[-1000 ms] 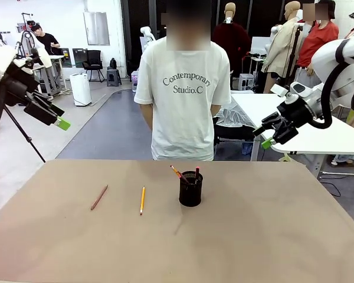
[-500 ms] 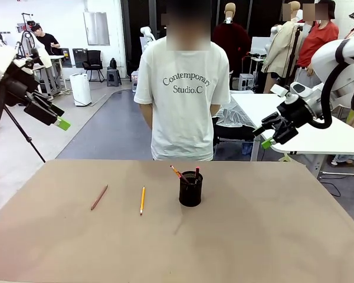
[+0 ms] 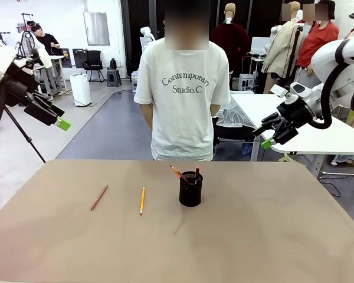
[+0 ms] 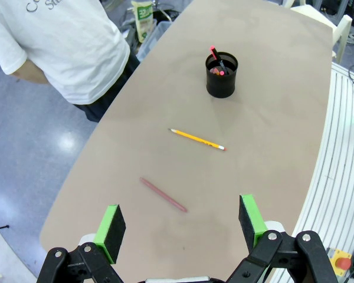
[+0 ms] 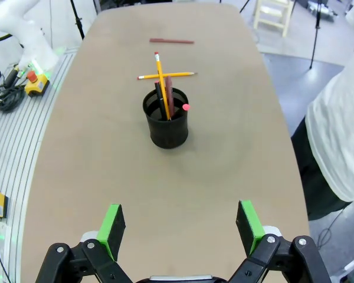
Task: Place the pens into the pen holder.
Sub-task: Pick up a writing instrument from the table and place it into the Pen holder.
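The black mesh pen holder (image 3: 190,190) stands near the table's middle with several pens (image 3: 179,174) sticking out of it. Left of it a yellow pen (image 3: 142,200) and a reddish-brown pen (image 3: 98,197) lie flat on the table. My left gripper (image 3: 60,122) hangs open high above the table's left side, with nothing in it. My right gripper (image 3: 266,141) is open high at the right, also with nothing in it. The left wrist view shows its gripper (image 4: 182,221) above the reddish-brown pen (image 4: 163,194), the yellow pen (image 4: 197,139) and the holder (image 4: 222,76). The right wrist view shows its gripper (image 5: 180,225), the holder (image 5: 166,127) and the yellow pen (image 5: 167,75).
A person in a white T-shirt (image 3: 183,88) stands at the table's far edge, arms down. The tan table (image 3: 253,236) is bare to the right and front of the holder. A white table (image 3: 318,132) stands behind at the right.
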Controlling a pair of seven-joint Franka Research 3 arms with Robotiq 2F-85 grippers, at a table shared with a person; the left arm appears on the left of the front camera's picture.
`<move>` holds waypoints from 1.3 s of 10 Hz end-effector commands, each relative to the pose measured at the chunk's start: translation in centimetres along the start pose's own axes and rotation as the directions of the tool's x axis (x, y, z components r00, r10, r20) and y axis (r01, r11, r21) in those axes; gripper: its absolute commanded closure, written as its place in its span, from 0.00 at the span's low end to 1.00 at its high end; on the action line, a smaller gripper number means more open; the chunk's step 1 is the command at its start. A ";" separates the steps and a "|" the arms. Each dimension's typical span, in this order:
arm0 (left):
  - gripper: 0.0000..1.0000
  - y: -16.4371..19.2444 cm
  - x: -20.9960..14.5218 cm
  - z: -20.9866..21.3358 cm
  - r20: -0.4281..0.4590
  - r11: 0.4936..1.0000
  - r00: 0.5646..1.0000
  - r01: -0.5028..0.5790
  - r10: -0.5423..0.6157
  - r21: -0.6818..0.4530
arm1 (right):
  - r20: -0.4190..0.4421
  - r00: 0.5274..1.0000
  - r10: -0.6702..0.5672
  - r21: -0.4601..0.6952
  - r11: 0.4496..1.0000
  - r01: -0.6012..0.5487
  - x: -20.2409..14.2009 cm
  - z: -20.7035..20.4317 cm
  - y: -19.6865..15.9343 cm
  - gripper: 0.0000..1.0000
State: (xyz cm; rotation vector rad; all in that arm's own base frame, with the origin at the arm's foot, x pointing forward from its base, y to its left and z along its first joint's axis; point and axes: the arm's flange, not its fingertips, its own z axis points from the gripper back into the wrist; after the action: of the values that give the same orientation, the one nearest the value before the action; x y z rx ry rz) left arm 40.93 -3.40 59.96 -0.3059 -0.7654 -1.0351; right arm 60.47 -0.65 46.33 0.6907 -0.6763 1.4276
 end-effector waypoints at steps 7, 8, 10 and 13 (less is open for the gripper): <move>0.00 -2.1 1.7 -0.5 -0.075 0.997 0.994 -0.073 0.073 0.014 | -0.005 1.000 0.008 -0.007 1.000 -0.008 0.3 0.2 0.0 0.00; 0.00 -2.7 2.5 -2.1 -0.120 0.997 0.990 -0.078 0.079 0.015 | -0.005 1.000 0.008 -0.007 1.000 -0.008 0.3 0.2 0.0 0.00; 0.00 -3.0 3.6 -7.2 -0.255 0.987 0.954 -0.146 0.160 0.073 | -0.005 1.000 0.008 -0.007 1.000 -0.008 0.3 0.2 0.0 0.00; 0.00 -2.9 3.5 -12.5 -0.396 0.959 0.878 -0.210 0.270 0.189 | -0.005 1.000 0.008 -0.007 1.000 -0.008 0.3 0.2 0.0 0.00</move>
State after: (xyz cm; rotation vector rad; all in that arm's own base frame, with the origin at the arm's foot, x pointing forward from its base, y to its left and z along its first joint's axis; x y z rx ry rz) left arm 43.87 -13.86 52.80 -0.1046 -0.4480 -0.8173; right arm 60.46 -0.64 46.39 0.6898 -0.6774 1.4281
